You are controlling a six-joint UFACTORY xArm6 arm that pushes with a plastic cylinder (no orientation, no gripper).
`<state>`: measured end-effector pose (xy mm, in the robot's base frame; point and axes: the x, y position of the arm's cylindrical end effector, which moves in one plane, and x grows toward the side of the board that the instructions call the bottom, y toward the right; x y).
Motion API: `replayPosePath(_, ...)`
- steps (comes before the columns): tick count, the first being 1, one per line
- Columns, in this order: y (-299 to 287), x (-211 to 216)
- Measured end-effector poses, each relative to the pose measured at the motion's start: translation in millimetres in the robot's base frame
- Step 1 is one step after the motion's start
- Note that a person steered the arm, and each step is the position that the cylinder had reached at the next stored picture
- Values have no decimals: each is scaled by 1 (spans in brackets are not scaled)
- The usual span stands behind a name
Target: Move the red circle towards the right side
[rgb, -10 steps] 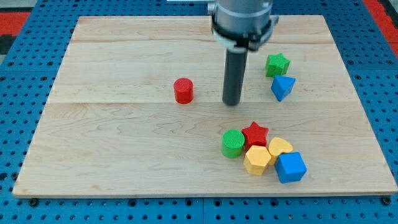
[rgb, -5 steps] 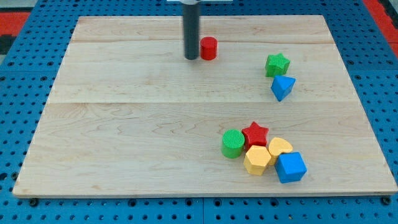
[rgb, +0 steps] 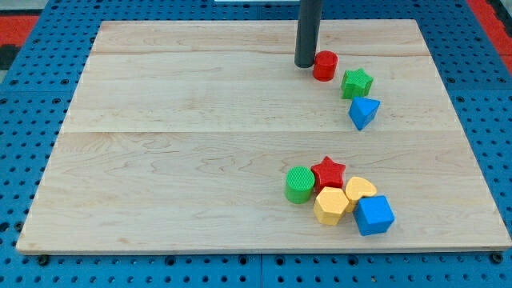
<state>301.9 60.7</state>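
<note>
We see the red circle (rgb: pixel 325 66) sitting near the view's top of the bench (rgb: pixel 160 160), right of centre, with my tip (rgb: pixel 305 64) pressed up against its left side and the green star (rgb: pixel 357 83) just beside it on the right; there are no fingers on this rod, so nothing grips. Below the star sits the blue block (rgb: pixel 364 112), and well apart toward the view's bottom cluster the green cylinder (rgb: pixel 300 185), red star (rgb: pixel 328 172), yellow hexagon (rgb: pixel 330 206), another yellow block (rgb: pixel 361 189) and blue cube (rgb: pixel 374 214).
</note>
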Motion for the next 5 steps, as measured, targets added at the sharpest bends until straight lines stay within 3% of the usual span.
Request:
replayPosePath(1, -20, 27)
replayPosePath(5, 79, 17)
